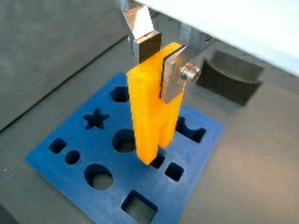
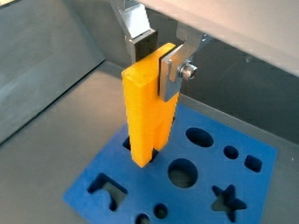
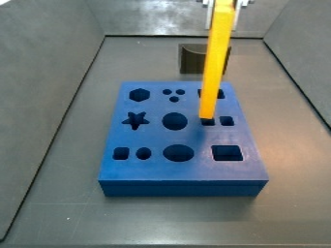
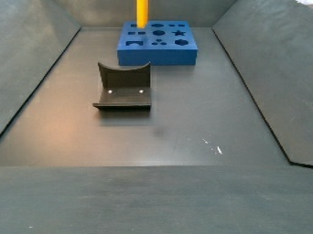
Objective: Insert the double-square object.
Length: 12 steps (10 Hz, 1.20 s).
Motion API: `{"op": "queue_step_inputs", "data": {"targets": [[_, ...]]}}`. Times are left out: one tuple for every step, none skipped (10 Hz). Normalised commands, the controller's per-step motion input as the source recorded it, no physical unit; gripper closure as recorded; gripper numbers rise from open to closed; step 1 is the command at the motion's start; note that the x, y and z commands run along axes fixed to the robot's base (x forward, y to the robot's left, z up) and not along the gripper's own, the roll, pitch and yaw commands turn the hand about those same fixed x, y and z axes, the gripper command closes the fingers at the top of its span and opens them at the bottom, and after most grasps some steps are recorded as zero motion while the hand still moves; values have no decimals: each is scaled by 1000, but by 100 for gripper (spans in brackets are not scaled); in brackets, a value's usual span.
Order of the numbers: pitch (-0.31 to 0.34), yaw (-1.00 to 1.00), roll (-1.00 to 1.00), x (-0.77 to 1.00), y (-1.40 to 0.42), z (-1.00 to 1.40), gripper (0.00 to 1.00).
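The double-square object (image 1: 153, 114) is a tall yellow-orange bar standing upright, and it shows in both wrist views (image 2: 149, 114) and both side views (image 3: 215, 63) (image 4: 142, 12). My gripper (image 1: 158, 66) is shut on its upper end, one silver plate flat on each side (image 2: 156, 66). Only the fingertips show at the top edge of a side view (image 3: 226, 4). The bar's lower end hangs above the blue block (image 3: 181, 172), over a small hole (image 3: 207, 122) near one edge. The split prongs show in both wrist views.
The blue block (image 1: 70, 179) has several cut-outs: a star (image 3: 134, 120), rounds (image 3: 175, 121) and a square (image 3: 226, 152). A dark grey curved holder (image 4: 124, 87) stands apart from the block on the grey floor, and also shows behind the block (image 3: 192, 58). Sloping grey walls (image 3: 58, 87) surround the bin.
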Motion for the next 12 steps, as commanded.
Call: {"op": "queue_step_inputs", "data": {"targets": [[0, -703, 50, 363, -89, 0, 100], [0, -737, 47, 331, -57, 0, 100], [0, -769, 49, 300, -40, 0, 100], [0, -789, 57, 277, -26, 0, 100], [-1, -846, 97, 200, 0, -23, 100], [0, -889, 120, 100, 0, -74, 100], [0, -871, 117, 43, 0, -43, 100], [90, -849, 121, 0, 0, -23, 100], [179, -826, 120, -17, 0, -9, 100], [219, -783, 113, -9, 0, 0, 100], [260, -743, 109, -3, -6, 0, 100], [290, -703, 94, 0, -6, 0, 100]]}}
